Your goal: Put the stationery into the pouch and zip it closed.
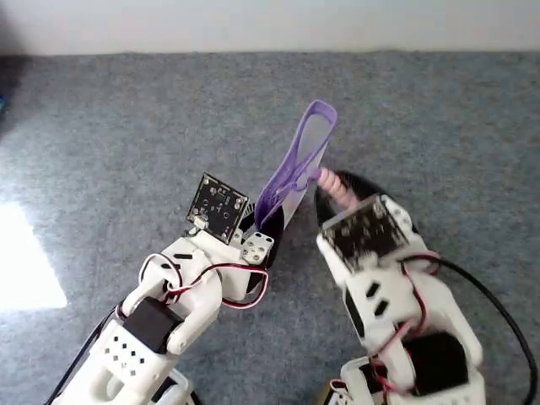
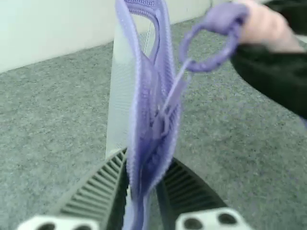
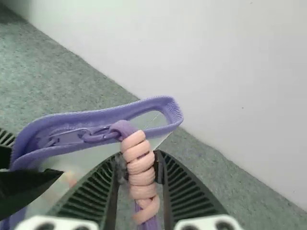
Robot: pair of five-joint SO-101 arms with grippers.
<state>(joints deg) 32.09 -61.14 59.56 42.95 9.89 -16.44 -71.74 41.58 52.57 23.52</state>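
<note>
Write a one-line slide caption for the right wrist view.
Right tool pinches the pink zip cord of a clear, purple-edged pouch.

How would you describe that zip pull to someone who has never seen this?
Above the grey table, a clear pouch edged in purple is held up. On its zip, pinched in the right gripper, is a short coiled cord, pale pink where the zip is purple.

High camera looks straight down; wrist cameras sit close, both sharing pouch (image 1: 291, 171).
</note>
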